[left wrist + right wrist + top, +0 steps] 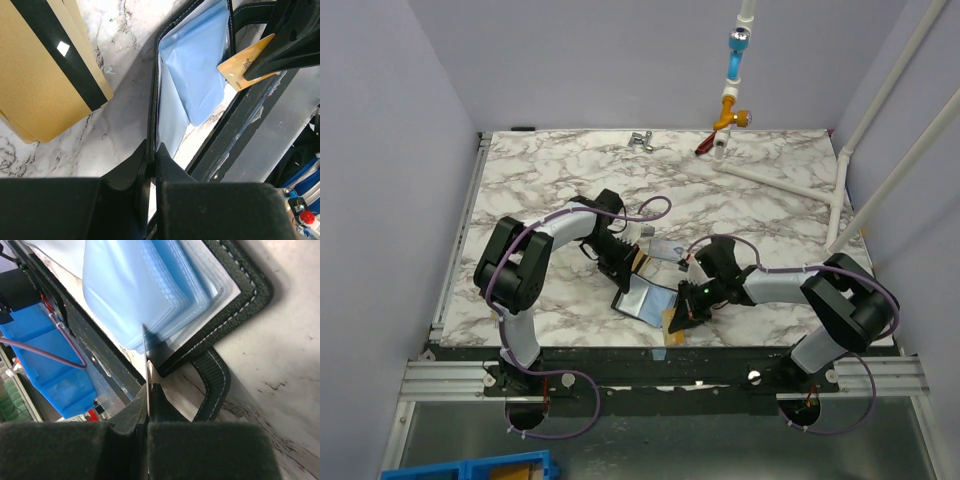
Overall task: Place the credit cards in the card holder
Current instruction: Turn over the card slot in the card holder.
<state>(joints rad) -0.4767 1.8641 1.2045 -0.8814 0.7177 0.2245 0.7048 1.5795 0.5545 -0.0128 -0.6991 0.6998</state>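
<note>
**A:** Hands first: what are yours holding?

**B:** Your left hand (151, 159) is pinched tight on the black edge of the card holder (195, 75). It lies open near the table's (550, 170) near edge, bluish sleeves up.

**A:** And your right?

**B:** Your right hand (149, 390) is clamped on a gold-tan card (240, 67), whose corner is over the holder's right edge. A second gold card (45, 80), with a dark stripe, lies just beside the holder.

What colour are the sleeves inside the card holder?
Pale blue; the sleeves show best from the right wrist.
</note>
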